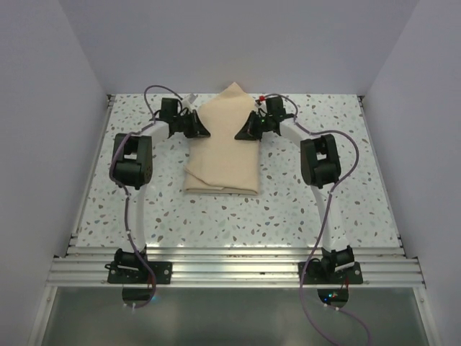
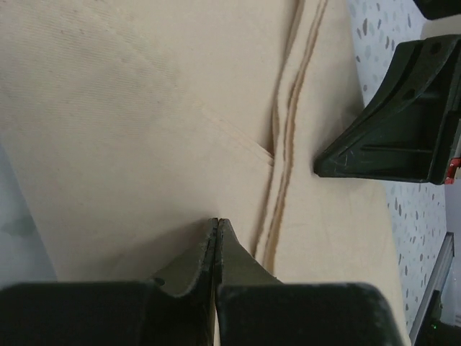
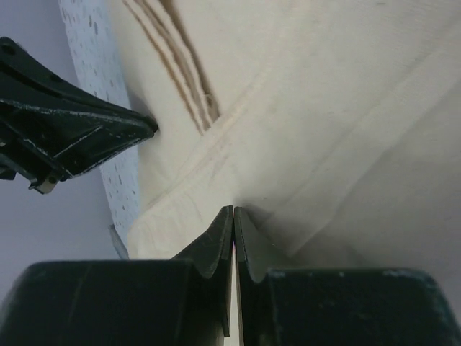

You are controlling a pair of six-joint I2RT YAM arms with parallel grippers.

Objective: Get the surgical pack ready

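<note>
Left gripper [image 2: 217, 222]: I'm keeping the jaws clenched, pads meeting flat with no gap showing. The tips are pressing against the wrap sheet [image 1: 222, 148], just left of a stitched hem [image 2: 284, 144] that is running away from me across the cloth. I can't tell whether a ply is caught between the pads; the cloth around the tips is lying smooth.

Right gripper [image 3: 234, 210]: the jaws are clenched here too, pads together. The tips are sitting on the same sheet, and creases in the cloth are running in toward them. I can't tell whether they are actually pinching a layer or only touching the surface.

The wrap sheet is lying folded into a long tan shape on the speckled tabletop [image 1: 310, 209], between my two arms and toward the far side. Its near end is squared off with a thick fold, and its far end is coming to a point close to the back edge. I'm working on its far half: the left gripper is coming in over the left edge and the right gripper over the right edge. They are facing each other across the cloth, near but apart. In each wrist view the opposite gripper's dark tip is resting at the cloth beside the hem lines.
</note>
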